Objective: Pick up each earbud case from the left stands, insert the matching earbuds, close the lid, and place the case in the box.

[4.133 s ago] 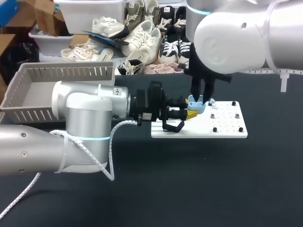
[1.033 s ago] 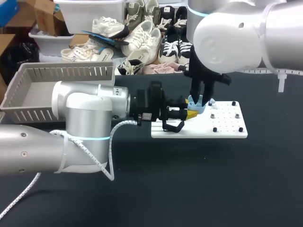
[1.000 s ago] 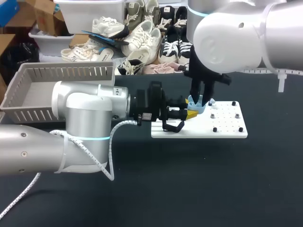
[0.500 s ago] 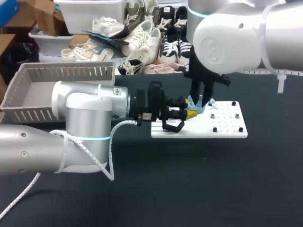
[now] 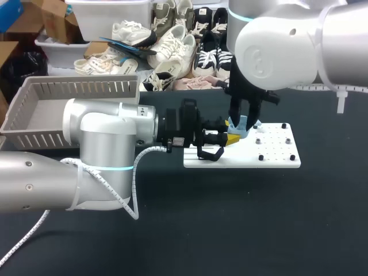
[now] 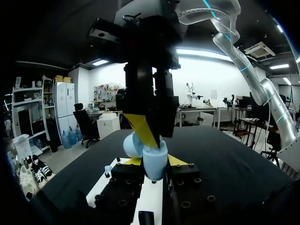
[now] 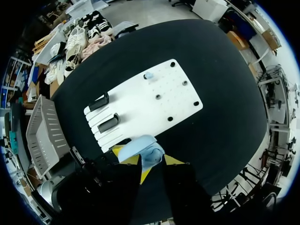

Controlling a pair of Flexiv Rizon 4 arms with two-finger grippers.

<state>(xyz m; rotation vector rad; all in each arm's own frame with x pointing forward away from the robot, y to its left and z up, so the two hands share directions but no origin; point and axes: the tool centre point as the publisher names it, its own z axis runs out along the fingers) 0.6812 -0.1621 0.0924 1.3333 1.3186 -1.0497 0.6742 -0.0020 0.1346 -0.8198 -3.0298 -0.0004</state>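
Blue earbud case point(image 6: 153, 161) in left jaws hides partly behind right arm point(image 5: 276, 46).

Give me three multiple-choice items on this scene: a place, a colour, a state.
1. The earbud case is: A on the floor; B at the left end effector, below the right end effector; C out of sight.
2. Its colour: A light blue; B red; C black.
3. The left end effector is: A shut on the case; B open, clear of it; C out of view.
Answers: B, seen in the head view; A, plain in every view; A, pinched from both sides in the left wrist view.
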